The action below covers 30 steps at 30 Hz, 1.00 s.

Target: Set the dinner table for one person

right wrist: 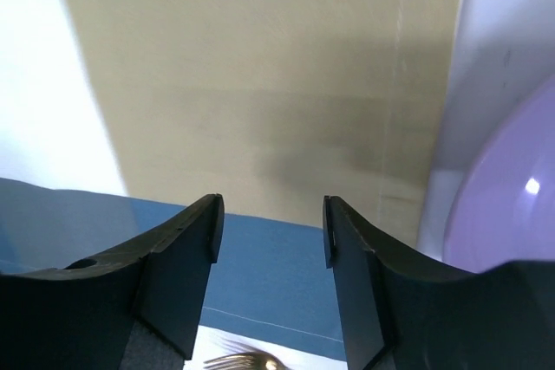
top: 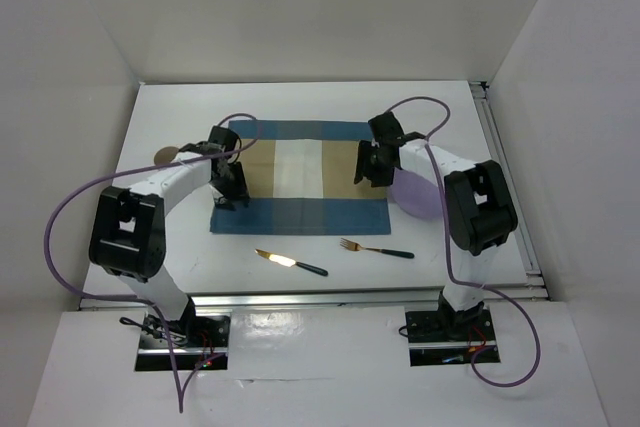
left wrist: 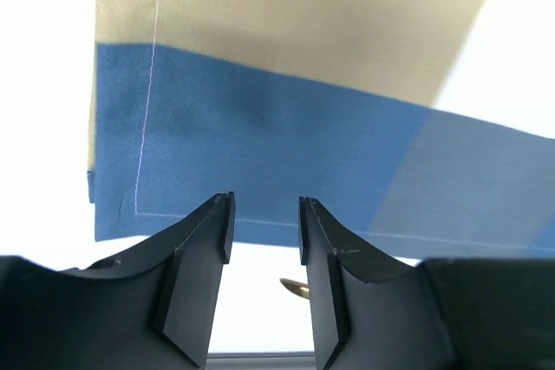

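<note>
Two claws hang over the checked placemat (top: 300,209), which lies mid-way across the white surface (top: 230,252) spreading beneath both arms. The left claw (top: 226,199), at the mat's near left corner, stands narrowly parted and empty. The right claw (top: 366,172), beside a purple plate (top: 420,202), gapes wider, also empty. A knife (top: 290,262) and fork (top: 375,249) lie just before the mat.

This is a robotics test cell. Plain white panels (top: 300,7) rise beyond the left pincer (top: 230,195) and right pincer (top: 366,169), boxing in the table (top: 160,112).
</note>
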Each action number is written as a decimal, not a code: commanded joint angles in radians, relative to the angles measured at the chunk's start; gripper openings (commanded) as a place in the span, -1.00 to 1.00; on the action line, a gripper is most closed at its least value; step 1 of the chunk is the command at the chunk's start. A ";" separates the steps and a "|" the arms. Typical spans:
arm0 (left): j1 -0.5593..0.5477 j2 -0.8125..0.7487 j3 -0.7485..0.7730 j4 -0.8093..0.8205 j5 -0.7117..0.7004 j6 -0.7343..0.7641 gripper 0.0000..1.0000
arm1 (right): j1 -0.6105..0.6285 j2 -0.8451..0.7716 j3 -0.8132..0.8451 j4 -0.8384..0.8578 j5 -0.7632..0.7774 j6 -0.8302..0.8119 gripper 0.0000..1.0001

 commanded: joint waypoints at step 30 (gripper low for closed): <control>0.293 0.228 0.603 -0.200 -0.282 0.060 0.26 | 0.020 -0.235 0.076 -0.003 -0.113 -0.039 0.38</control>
